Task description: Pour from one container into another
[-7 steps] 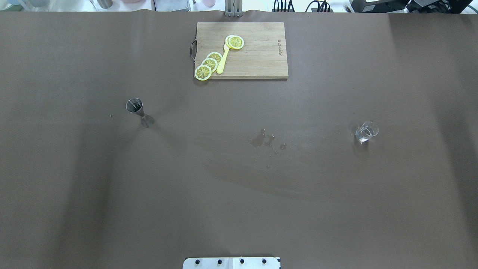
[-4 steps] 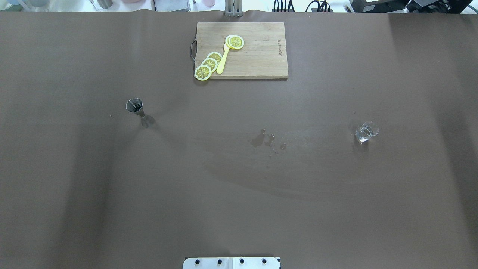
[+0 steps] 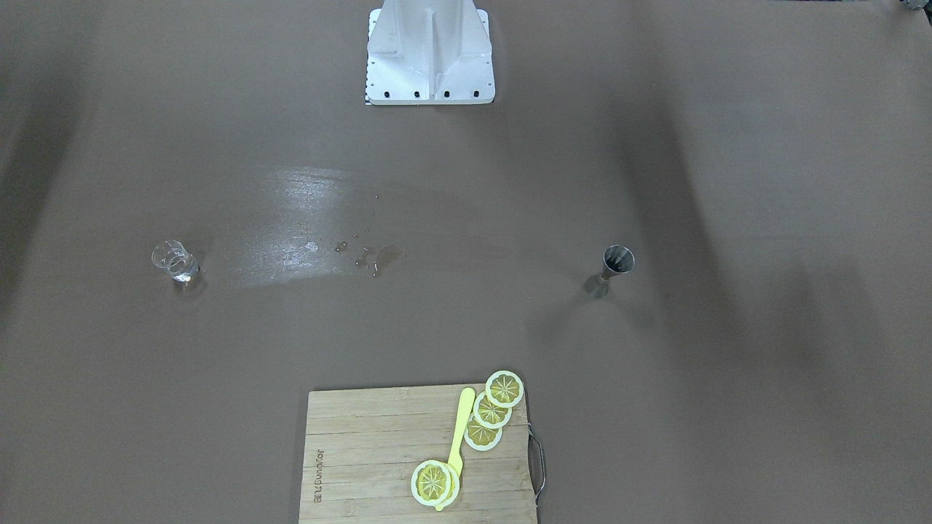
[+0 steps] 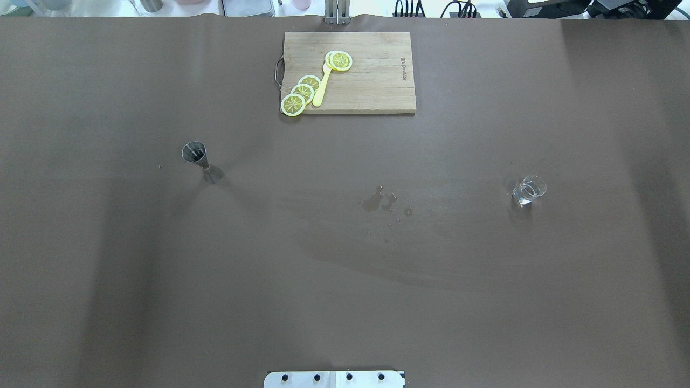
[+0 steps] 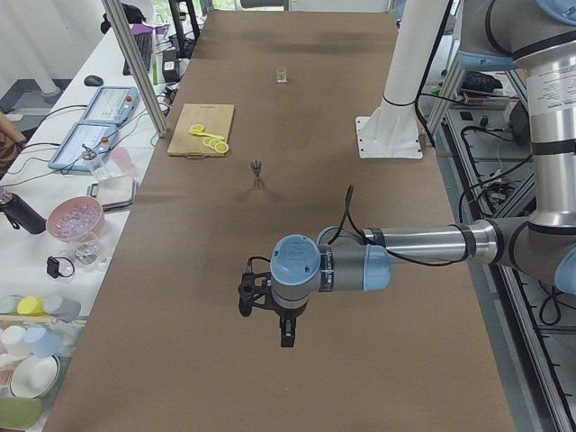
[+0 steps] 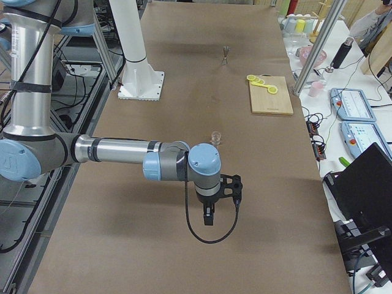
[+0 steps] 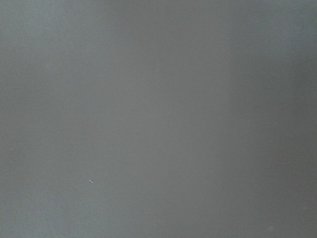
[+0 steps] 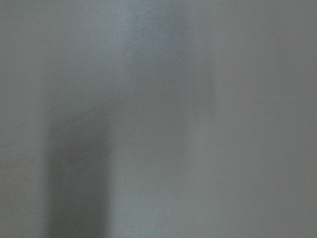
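Observation:
The small clear glass (image 4: 529,189) stands upright on the brown table at the robot's right, also in the front view (image 3: 175,260) and right side view (image 6: 215,136). The grey metal jigger (image 4: 197,159) stands upright at the robot's left (image 3: 611,268) (image 5: 256,168). Neither gripper appears in the overhead or front view. The left gripper (image 5: 265,319) hangs over bare table, well short of the jigger. The right gripper (image 6: 222,202) hangs over bare table a short way from the glass. I cannot tell whether either is open or shut. Both wrist views show only blurred table.
A wooden cutting board (image 4: 372,86) with lemon slices (image 4: 302,92) and a yellow knife (image 4: 322,89) lies at the far middle. Small wet spots (image 4: 380,202) mark the table's centre. The robot's white base (image 3: 430,51) stands at the near edge.

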Tool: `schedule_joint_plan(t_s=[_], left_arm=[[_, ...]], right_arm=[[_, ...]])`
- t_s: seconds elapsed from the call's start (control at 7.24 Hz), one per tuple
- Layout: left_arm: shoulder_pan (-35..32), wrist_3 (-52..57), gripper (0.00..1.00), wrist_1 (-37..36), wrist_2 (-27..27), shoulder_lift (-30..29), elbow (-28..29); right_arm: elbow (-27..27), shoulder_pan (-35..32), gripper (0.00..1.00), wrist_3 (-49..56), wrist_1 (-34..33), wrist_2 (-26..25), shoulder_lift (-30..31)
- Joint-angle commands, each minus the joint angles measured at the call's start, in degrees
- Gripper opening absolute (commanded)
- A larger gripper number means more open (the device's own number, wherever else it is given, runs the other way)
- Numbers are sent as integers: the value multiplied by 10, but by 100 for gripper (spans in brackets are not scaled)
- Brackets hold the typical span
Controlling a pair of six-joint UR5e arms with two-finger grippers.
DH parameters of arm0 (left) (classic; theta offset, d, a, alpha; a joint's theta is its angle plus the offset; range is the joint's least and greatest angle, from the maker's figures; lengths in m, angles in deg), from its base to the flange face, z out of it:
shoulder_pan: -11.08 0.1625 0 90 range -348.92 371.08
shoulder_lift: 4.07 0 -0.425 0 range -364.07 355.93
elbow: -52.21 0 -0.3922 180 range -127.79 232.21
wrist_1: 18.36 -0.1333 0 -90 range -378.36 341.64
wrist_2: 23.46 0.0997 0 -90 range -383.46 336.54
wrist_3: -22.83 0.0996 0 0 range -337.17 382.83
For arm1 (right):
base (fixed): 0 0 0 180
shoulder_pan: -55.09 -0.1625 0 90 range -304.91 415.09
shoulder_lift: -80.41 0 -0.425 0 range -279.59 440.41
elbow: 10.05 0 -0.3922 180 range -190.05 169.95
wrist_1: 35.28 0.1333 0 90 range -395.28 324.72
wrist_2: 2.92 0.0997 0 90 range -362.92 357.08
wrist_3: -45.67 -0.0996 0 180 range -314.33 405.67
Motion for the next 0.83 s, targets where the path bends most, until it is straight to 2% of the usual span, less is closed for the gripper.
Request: schedule_joint_plan(t_s=[0.0,0.69], left_arm=[[-13,-1,99,0,-2,3,-2],[-13,0,99,-2,-3,0,-3]], right_arm=[[0,0,100,0,-1,2,1],[-16,-3,100,0,-2,2,12]])
